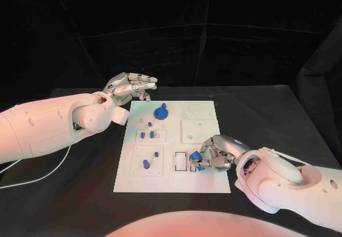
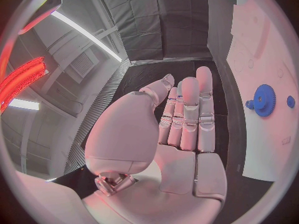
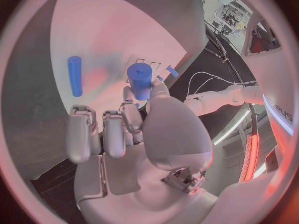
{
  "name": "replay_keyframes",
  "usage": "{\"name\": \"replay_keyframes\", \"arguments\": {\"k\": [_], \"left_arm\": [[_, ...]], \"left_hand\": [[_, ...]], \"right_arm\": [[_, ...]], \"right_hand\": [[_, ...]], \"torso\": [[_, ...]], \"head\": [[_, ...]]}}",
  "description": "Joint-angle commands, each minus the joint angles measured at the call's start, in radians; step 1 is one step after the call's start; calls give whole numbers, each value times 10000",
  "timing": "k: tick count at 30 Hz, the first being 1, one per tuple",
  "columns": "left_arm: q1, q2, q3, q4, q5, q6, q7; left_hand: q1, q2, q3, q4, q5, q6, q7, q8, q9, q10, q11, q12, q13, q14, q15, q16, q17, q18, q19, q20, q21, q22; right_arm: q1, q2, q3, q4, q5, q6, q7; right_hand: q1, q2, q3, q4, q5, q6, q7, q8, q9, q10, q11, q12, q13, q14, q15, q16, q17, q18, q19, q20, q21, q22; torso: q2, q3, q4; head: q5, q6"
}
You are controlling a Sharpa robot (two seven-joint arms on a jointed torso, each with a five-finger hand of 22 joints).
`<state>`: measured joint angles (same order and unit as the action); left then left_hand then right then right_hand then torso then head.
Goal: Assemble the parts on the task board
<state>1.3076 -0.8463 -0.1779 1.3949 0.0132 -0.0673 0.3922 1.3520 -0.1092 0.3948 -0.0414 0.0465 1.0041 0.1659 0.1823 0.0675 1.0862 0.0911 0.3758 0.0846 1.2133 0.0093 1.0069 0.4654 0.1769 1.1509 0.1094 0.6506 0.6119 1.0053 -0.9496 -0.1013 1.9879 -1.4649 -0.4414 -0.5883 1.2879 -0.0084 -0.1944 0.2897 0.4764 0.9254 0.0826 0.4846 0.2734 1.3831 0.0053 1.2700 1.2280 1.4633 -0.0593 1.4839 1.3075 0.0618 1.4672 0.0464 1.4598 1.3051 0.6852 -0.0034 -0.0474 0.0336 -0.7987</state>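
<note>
2 white arms are seen reaching over the black table point(image 1: 85, 197) from opposite sides. The left arm is stretched toward the far left corner of the white rectangular task board point(image 1: 206, 185), and its silver left hand point(image 1: 130, 87) is held just off that corner, above the dark table. In the left wrist view the left hand point(image 2: 187, 119) is shown with its fingers straight, side by side and extended, and nothing is held in it.

The right arm is bent in from the near right, and the silver right hand point(image 1: 217, 154) is curled over the near right part of the board. A short blue cylindrical part point(image 3: 141, 81) is pinched at the fingertips of the right hand point(image 3: 134, 134), standing upright above the white surface; in the head view the same part point(image 1: 194, 163) is seen at the fingertips beside the dark rectangular slots.

A blue toothed gear point(image 1: 161, 113) is seated on the far part of the board, near the left hand but apart from it, and it is shown again in the left wrist view point(image 2: 264, 100). A slim blue peg point(image 3: 74, 75) is seen lying flat on the board, apart from the right hand's fingers. Smaller blue pieces point(image 1: 146, 163) are lying in the left-side recesses.
</note>
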Motion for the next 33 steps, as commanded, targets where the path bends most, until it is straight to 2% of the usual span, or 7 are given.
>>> {"name": "replay_keyframes", "arguments": {"k": [1,9,19,30,32,33], "left_arm": [[13,-1,7,28,30,123,94],[17,-7,7,56,30,116,81],[19,-2,7,75,30,133,66],[21,-9,8,86,30,141,60],[21,-12,8,88,30,141,57],[21,-13,8,89,30,141,57]], "left_hand": [[-14,104,-50,7,27,-9,8,10,1,-69,3,45,-15,-85,4,-35,-17,56,0,15,-45,-12],[-14,104,-50,7,27,-9,8,10,1,-69,3,45,-15,-85,4,-35,-17,56,0,15,-45,-12],[-35,117,-92,20,27,-15,8,9,0,-90,4,64,-19,-88,7,-31,-30,56,7,17,-68,-28],[-35,117,-92,20,27,-15,8,9,0,-90,4,64,-19,-88,7,-31,-30,56,7,17,-68,-28],[-35,117,-92,20,27,-15,8,9,0,-90,4,64,-19,-88,7,-31,-30,56,7,17,-68,-28],[-35,117,-92,20,27,-15,8,9,0,-90,4,64,-19,-88,7,-31,-30,56,7,17,-68,-28]], "right_arm": [[15,161,6,-84,173,-188,-42],[19,767,8,-522,356,132,-192],[21,1252,9,-832,433,293,-547],[22,1536,10,-992,322,246,-673],[22,1563,10,-1005,278,249,-682],[22,1575,10,-1013,260,254,-688]], "right_hand": [[-132,15,-75,9,65,81,-26,61,28,15,-36,-59,-8,708,-76,46,622,-88,54,-52,15,-7],[-330,207,-185,4,41,374,-156,200,231,108,-142,-29,82,704,-162,32,608,-82,48,-118,-1,-33],[-538,265,-332,12,-85,474,-221,253,373,101,-203,-153,-5,705,-219,28,614,-80,47,-175,-14,-48],[-803,331,-596,8,-746,458,-252,247,591,123,-233,-271,-44,706,-251,14,611,-81,53,-215,-27,-50],[-917,341,-686,9,-1137,455,-256,247,649,128,-236,-294,-45,708,-253,15,619,-84,58,-219,-25,-39],[-1028,351,-758,8,-1555,450,-258,246,692,131,-236,-309,-43,709,-257,15,624,-83,57,-223,-30,-46]], "torso": [[9,-5,6],[13,-9,-7],[16,-4,-8],[-1,4,-22],[0,5,-21],[0,0,-18]], "head": [[21,-18],[65,-53],[92,-76],[145,-114],[147,-114],[141,-108]]}}
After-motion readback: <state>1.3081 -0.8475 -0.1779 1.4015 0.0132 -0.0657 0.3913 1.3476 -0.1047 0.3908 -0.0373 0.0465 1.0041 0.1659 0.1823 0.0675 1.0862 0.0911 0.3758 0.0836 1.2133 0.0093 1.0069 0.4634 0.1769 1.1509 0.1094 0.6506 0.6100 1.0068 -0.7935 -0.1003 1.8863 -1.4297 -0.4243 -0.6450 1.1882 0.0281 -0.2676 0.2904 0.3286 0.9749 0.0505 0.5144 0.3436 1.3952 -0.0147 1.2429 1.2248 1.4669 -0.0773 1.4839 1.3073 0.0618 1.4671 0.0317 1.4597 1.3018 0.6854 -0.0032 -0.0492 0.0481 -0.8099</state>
